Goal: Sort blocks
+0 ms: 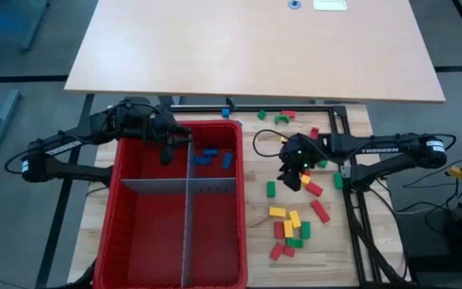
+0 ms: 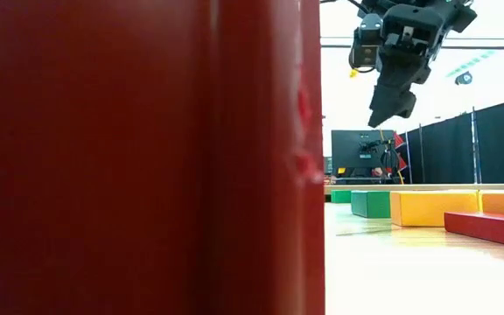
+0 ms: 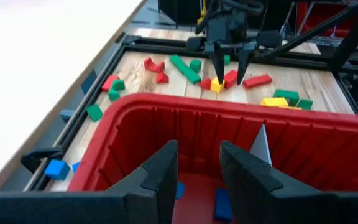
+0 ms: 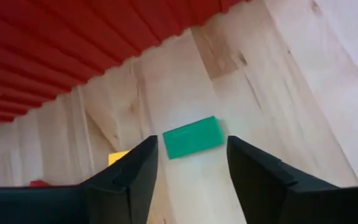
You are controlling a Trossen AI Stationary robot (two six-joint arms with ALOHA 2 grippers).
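The right gripper (image 4: pixel 188 163) hangs with fingers spread above a green block (image 4: pixel 192 137) on the tabletop (image 4: pixel 278 81) just beside the bin (image 1: pixel 119 210), apparently lining up a grasp. The left gripper (image 3: pixel 197 171), fingers parted and empty, hovers over the bin's compartment of blue blocks (image 1: pixel 208 156).

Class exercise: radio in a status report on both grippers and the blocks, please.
Left gripper open, empty, over the red bin's far compartment with blue blocks. Right gripper open above a green block on the table. Nothing in the way.
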